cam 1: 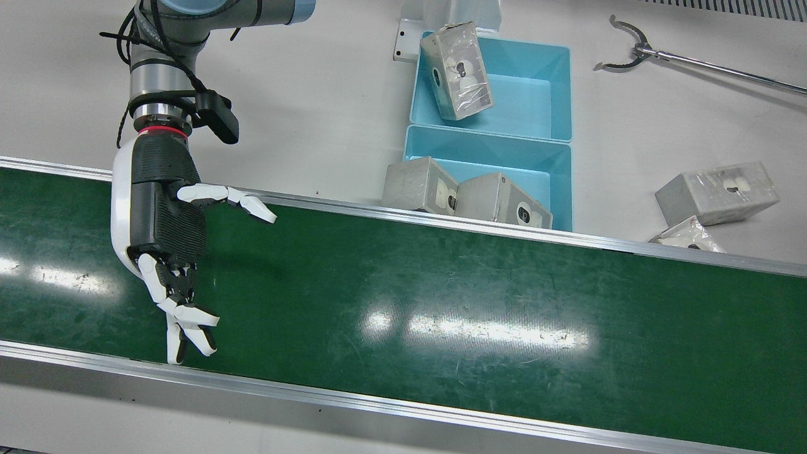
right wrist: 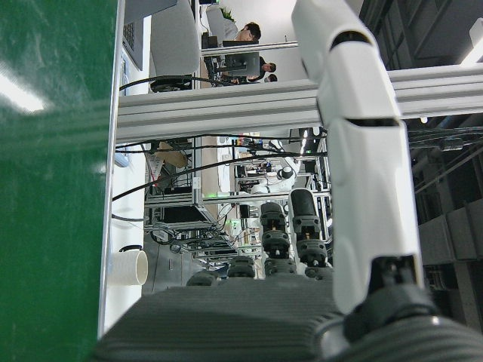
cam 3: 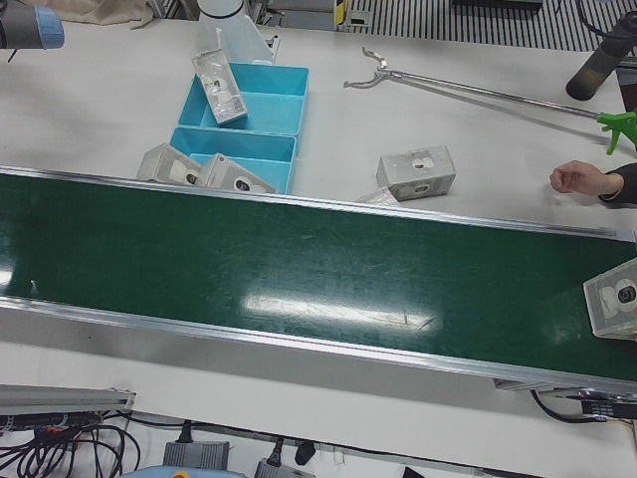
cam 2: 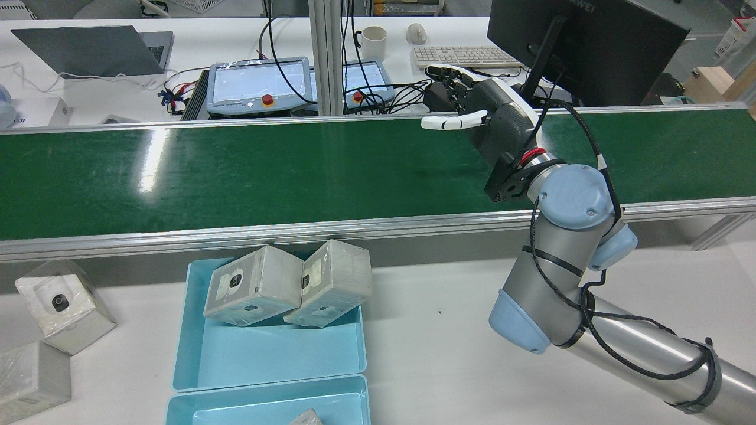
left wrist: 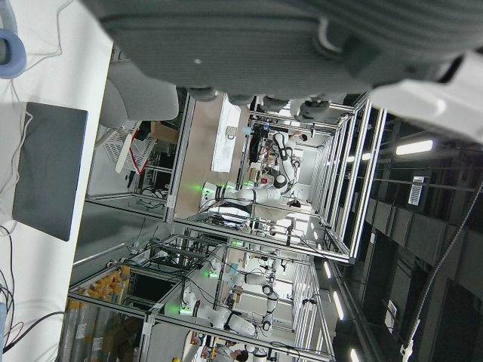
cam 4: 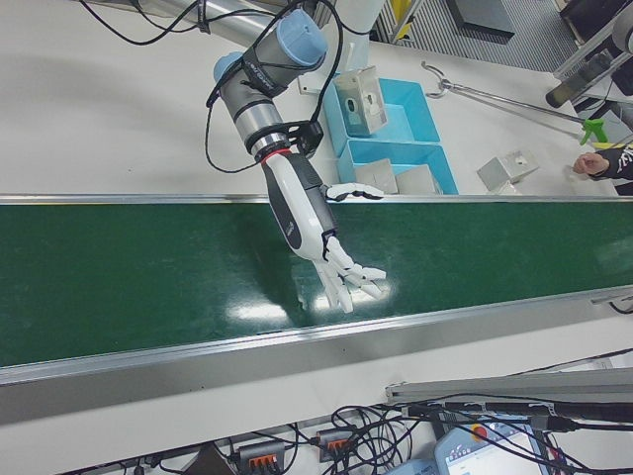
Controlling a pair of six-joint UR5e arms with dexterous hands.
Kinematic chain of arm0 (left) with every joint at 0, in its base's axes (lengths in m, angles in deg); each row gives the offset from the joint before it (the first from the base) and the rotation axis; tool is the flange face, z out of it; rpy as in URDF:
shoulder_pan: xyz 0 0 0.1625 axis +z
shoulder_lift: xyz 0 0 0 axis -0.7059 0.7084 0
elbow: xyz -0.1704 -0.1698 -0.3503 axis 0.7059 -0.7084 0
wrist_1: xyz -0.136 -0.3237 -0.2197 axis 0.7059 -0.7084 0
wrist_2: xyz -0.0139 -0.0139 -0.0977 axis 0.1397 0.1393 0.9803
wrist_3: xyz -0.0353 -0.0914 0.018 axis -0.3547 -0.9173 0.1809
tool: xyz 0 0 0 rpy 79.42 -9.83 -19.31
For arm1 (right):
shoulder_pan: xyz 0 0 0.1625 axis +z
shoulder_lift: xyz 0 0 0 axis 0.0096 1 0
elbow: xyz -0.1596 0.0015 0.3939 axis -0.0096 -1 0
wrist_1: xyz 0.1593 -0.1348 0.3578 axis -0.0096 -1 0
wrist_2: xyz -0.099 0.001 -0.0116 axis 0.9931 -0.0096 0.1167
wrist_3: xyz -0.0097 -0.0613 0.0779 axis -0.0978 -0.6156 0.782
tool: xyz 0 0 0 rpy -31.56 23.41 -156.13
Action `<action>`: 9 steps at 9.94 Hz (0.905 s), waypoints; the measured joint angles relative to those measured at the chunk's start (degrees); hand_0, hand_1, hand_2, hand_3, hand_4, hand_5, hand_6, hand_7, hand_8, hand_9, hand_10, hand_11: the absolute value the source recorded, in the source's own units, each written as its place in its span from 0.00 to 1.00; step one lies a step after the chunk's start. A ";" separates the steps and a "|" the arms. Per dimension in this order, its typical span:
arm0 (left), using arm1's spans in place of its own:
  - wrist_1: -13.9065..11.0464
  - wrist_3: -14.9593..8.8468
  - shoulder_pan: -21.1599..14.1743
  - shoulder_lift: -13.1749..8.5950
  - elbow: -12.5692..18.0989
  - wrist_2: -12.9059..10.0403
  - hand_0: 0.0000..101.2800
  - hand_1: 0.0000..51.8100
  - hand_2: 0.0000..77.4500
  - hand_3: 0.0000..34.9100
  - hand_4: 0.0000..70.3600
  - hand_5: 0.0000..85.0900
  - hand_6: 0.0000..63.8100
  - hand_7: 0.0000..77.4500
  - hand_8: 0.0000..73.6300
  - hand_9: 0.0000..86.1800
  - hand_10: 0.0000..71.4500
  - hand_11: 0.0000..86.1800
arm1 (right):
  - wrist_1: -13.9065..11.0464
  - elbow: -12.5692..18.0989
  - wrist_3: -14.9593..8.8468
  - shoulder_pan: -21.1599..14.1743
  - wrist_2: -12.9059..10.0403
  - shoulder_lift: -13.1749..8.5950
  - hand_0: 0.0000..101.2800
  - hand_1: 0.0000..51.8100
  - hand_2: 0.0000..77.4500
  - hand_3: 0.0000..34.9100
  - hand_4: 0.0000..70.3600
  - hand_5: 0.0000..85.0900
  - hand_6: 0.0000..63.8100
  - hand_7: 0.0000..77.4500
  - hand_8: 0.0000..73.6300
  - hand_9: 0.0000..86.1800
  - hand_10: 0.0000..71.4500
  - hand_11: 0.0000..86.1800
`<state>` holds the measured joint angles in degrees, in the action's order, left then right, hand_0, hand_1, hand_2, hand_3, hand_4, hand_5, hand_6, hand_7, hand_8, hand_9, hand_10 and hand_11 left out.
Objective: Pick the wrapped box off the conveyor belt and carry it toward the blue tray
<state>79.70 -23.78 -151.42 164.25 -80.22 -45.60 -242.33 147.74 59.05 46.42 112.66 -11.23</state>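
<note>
A wrapped grey box (cam 3: 615, 297) with a clear window lies on the green conveyor belt (cam 1: 441, 302), at the right edge of the left-front view; no other view shows it. My right hand (cam 1: 167, 214) hovers open over the opposite end of the belt, fingers (cam 4: 351, 277) spread, holding nothing. The rear view shows that right hand (cam 2: 490, 112) above the belt's far side. Two blue trays (cam 1: 555, 94) sit side by side behind the belt. Of my left hand, only the dark palm (left wrist: 249, 38) shows in its own view, with nothing in it.
One wrapped box (cam 1: 456, 70) leans in the far tray; two boxes (cam 1: 419, 186) (cam 1: 501, 200) rest tilted on the near tray's edge. More boxes (cam 1: 719, 192) and a long grabber tool (cam 1: 693, 63) lie on the white table. A person's hand (cam 3: 582, 179) rests near the belt's end.
</note>
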 joint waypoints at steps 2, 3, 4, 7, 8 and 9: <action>0.00 0.00 0.00 0.00 0.00 0.00 0.00 0.00 0.01 0.00 0.00 0.01 0.01 0.00 0.01 0.01 0.01 0.01 | 0.64 -0.04 0.09 0.00 0.01 0.04 0.51 0.35 0.24 0.01 0.13 0.29 0.11 0.09 0.01 0.03 0.00 0.01; 0.00 0.00 0.00 0.00 0.00 0.00 0.00 0.00 0.01 0.00 0.00 0.01 0.01 0.00 0.01 0.01 0.01 0.01 | 0.72 0.01 0.13 0.05 0.01 0.06 0.51 0.38 0.22 0.01 0.13 0.29 0.09 0.07 0.01 0.03 0.00 0.01; 0.00 0.00 0.00 0.00 0.00 0.00 0.00 0.00 0.01 0.00 0.00 0.01 0.01 0.00 0.01 0.00 0.01 0.01 | 0.76 0.04 0.19 0.11 0.01 0.10 0.51 0.38 0.22 0.00 0.13 0.29 0.09 0.07 0.00 0.03 0.00 0.01; 0.00 0.00 0.00 0.00 0.00 0.00 0.00 0.00 0.01 0.00 0.00 0.01 0.01 0.01 0.01 0.00 0.01 0.01 | 0.88 0.03 0.34 0.37 -0.04 0.15 0.50 0.36 0.20 0.00 0.12 0.28 0.08 0.07 0.00 0.03 0.00 0.01; 0.00 0.00 0.00 0.00 0.00 0.00 0.00 0.00 0.01 0.00 0.00 0.01 0.01 0.00 0.01 0.00 0.00 0.01 | 0.89 0.04 0.42 0.48 -0.04 0.16 0.50 0.36 0.18 0.00 0.09 0.28 0.08 0.06 0.00 0.03 0.00 0.01; 0.00 0.00 0.00 0.00 0.00 0.00 0.00 0.00 0.01 0.00 0.00 0.01 0.01 0.00 0.01 0.01 0.01 0.01 | 0.89 0.04 0.48 0.55 -0.04 0.16 0.50 0.36 0.18 0.00 0.09 0.28 0.08 0.06 0.00 0.03 0.00 0.01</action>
<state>79.70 -23.78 -151.42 164.25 -80.22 -45.60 -241.44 147.78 59.53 46.97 112.63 -11.07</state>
